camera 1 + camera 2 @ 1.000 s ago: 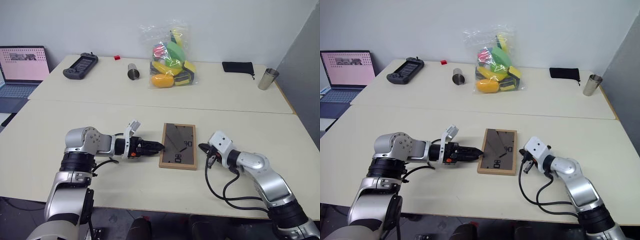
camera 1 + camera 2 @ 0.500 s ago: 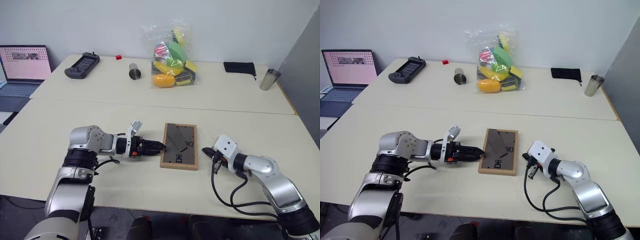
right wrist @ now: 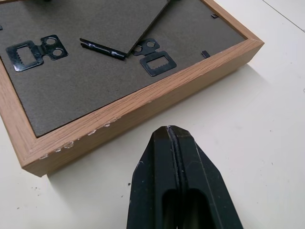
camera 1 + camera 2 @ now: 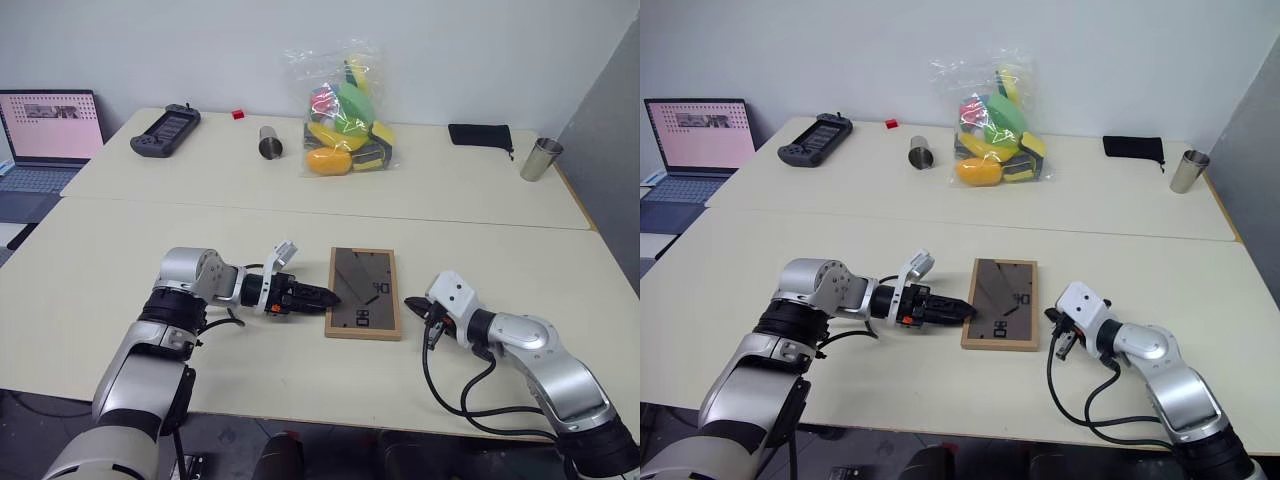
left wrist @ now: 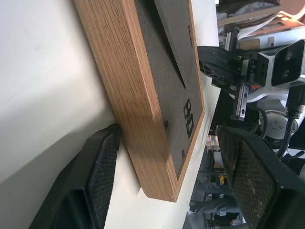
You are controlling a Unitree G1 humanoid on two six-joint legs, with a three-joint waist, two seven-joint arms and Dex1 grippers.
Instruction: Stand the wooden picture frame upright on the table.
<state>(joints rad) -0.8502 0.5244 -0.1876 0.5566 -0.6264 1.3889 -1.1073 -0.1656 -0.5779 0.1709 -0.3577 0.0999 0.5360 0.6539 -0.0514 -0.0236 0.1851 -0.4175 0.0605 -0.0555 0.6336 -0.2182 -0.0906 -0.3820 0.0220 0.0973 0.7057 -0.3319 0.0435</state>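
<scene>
Bright even light, soft shadows

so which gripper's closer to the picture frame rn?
Left. The left gripper is open at the wooden picture frame's edge; the right gripper, shut, sits just off the opposite edge.

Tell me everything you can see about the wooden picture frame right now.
The wooden picture frame is a small rectangle of light oak-like wood, lying flat and face down on the table, its dark brown back panel up. The panel carries a fold-out stand, black metal hangers and small clips. The left gripper is open at its left edge, one finger against the wood. The shut right gripper points at its right edge, apart from it.
</scene>
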